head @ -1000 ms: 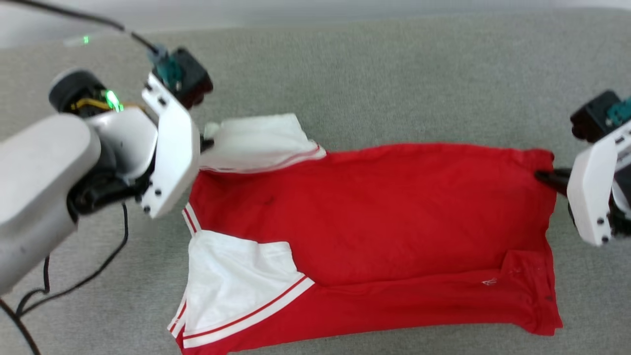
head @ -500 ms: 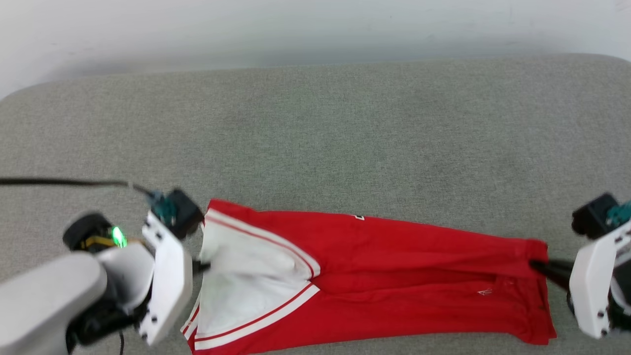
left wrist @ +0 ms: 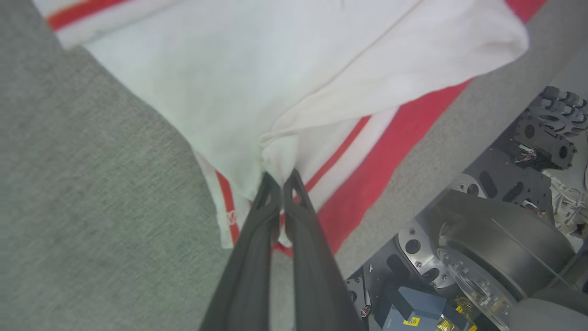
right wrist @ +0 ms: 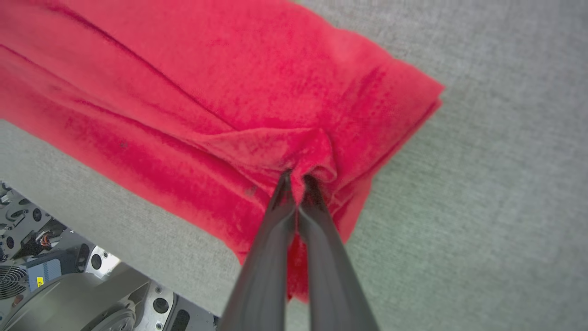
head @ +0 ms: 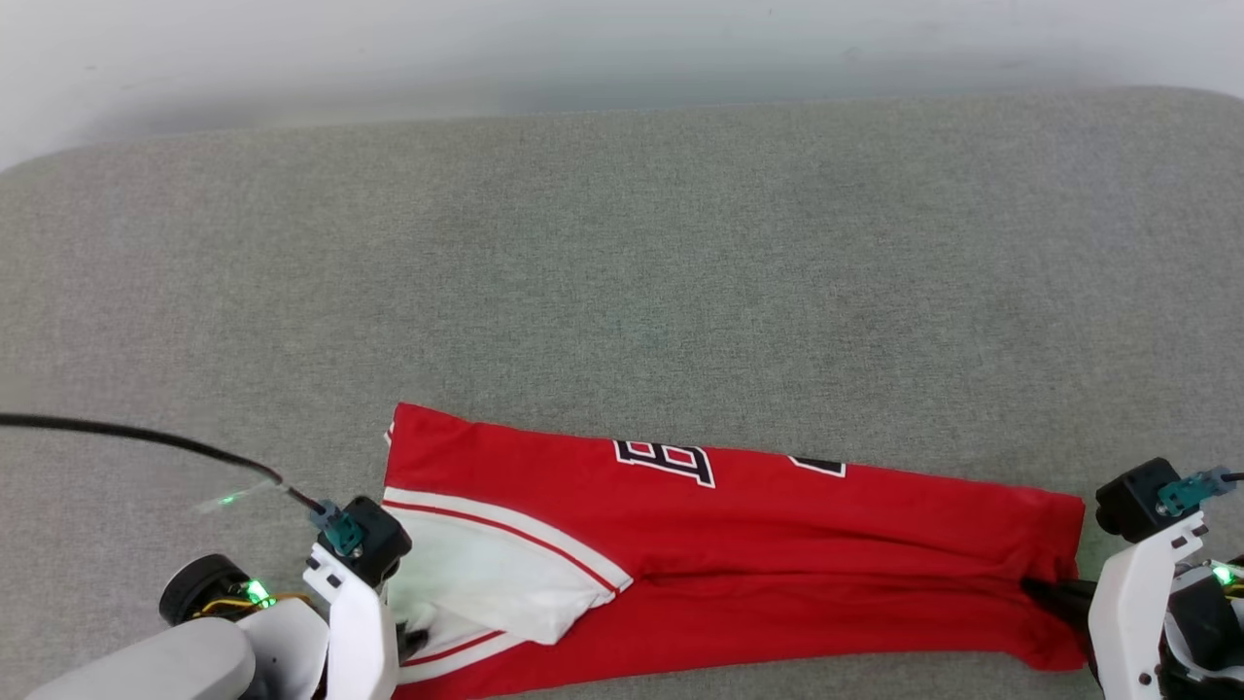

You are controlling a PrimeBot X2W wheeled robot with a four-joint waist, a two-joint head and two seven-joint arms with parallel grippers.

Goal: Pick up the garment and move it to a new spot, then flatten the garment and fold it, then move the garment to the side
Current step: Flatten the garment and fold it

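The garment [head: 777,554], a red jersey T-shirt with white sleeves and black block letters, lies folded lengthwise in a long band near the front edge of the grey surface. At its left end my left gripper [head: 413,640] is shut on the white sleeve [left wrist: 257,92], pinching a bunch of white cloth [left wrist: 275,170]. My right gripper [head: 1054,591] is shut on the red hem at the right end, where the fabric puckers around the fingertips [right wrist: 298,179]. The letters [head: 671,460] show sideways along the far fold.
The grey padded surface [head: 622,272] stretches wide beyond the shirt to a pale wall. A black cable [head: 146,437] runs across the left side to my left wrist. My base [left wrist: 482,257] shows past the surface's near edge.
Both grippers pulled the far edge of the shirt toward me, folding it in half lengthwise. The lettered side now faces up. The head camera tilted up, showing more of the surface.
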